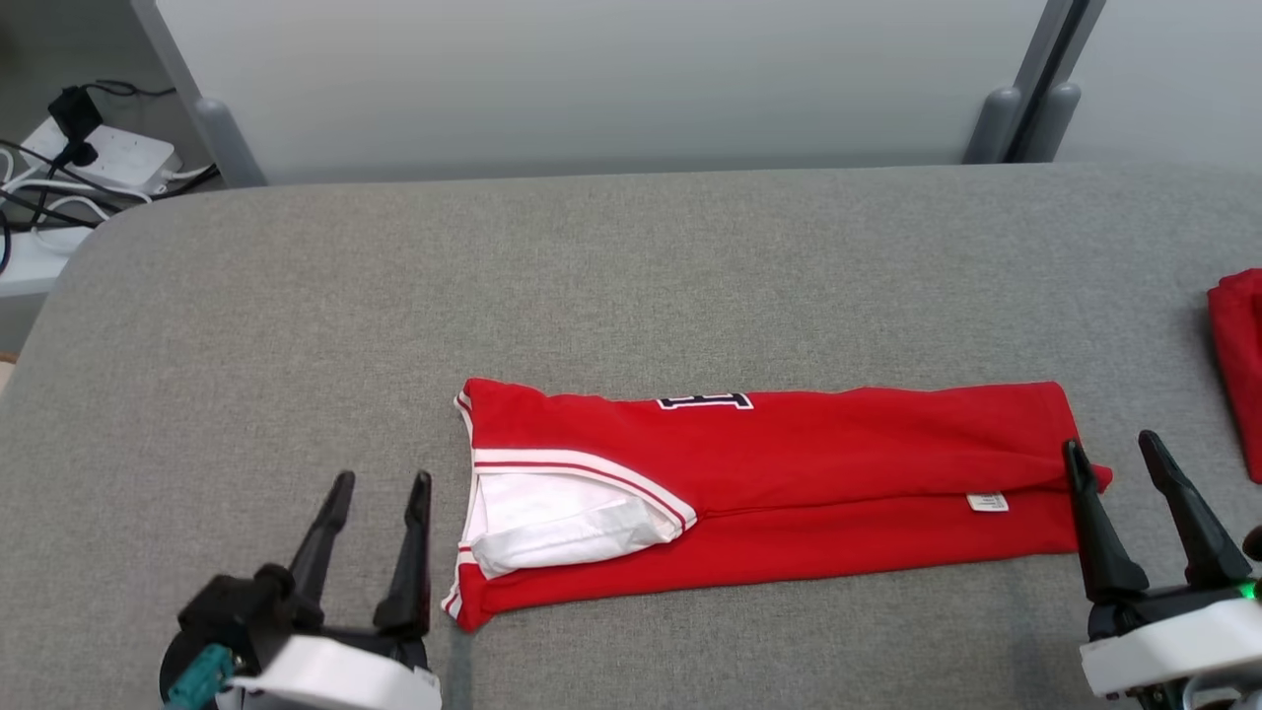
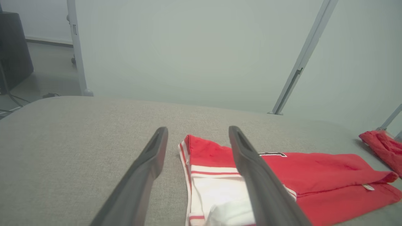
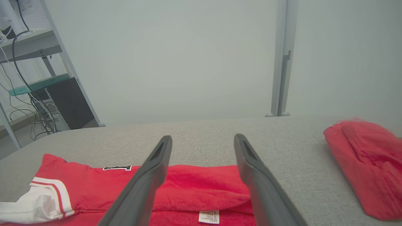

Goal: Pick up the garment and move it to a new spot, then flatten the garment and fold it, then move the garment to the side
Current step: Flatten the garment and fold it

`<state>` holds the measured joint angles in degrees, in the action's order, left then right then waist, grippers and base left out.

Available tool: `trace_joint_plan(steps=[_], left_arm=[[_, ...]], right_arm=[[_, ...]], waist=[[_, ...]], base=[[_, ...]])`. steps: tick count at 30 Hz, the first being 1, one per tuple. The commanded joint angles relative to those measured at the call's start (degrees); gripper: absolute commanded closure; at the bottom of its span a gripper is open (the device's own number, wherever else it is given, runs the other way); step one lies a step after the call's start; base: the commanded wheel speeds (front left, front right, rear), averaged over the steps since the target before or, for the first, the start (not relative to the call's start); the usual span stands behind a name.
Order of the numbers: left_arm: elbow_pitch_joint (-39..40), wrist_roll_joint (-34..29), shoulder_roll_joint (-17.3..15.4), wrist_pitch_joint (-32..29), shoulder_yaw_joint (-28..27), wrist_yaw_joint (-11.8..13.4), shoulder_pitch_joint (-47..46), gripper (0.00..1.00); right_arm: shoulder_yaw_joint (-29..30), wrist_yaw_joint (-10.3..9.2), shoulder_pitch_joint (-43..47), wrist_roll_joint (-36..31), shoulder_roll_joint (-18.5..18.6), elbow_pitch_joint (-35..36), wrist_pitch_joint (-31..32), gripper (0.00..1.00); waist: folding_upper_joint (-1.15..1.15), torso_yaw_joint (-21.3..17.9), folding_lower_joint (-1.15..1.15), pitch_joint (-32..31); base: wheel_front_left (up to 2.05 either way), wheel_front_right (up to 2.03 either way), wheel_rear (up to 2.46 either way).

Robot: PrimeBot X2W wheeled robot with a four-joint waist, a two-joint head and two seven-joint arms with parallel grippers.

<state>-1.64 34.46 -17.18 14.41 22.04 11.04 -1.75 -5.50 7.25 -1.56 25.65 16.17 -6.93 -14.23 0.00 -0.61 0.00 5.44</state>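
Note:
The garment (image 1: 789,473) is a red jersey with white trim, folded lengthwise into a long strip across the middle of the grey padded table (image 1: 631,266). Its white-lined neck end points left and its hem end right. My left gripper (image 1: 380,481) stands open just left of the neck end, with nothing between its fingers. At the hem end my right gripper (image 1: 1114,442) is open too, its left fingertip over the garment's corner. The left wrist view has the garment (image 2: 314,175) beyond the open fingers (image 2: 150,160). In the right wrist view the hem (image 3: 201,191) lies between and below the fingers (image 3: 157,166).
A second red cloth (image 1: 1240,365) lies at the table's right edge, also seen as a red bundle (image 3: 367,163) in the right wrist view. A power strip with cables (image 1: 94,158) sits beyond the far left corner. Grey panels with posts (image 1: 1016,118) stand behind the table.

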Motion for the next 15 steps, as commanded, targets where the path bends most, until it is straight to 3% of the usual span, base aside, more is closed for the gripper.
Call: trace_joint_plan(steps=[1,15], left_arm=[[1.2,-1.9,0.1,0.6,-3.3,-1.3,0.2,0.0],[0.8,-13.2,8.4,0.6,-11.3,-8.8,8.0,0.0]], right_arm=[[0.2,0.24,0.8,-1.2,0.5,2.3,-0.8,0.0],[2.5,0.24,6.8,-0.7,-1.7,3.0,-0.8,0.0]], waist=[[0.0,-0.2,0.0,-0.9],[0.0,-0.8,0.0,-4.8]], base=[[0.0,0.0,0.0],[0.0,0.0,0.0]])
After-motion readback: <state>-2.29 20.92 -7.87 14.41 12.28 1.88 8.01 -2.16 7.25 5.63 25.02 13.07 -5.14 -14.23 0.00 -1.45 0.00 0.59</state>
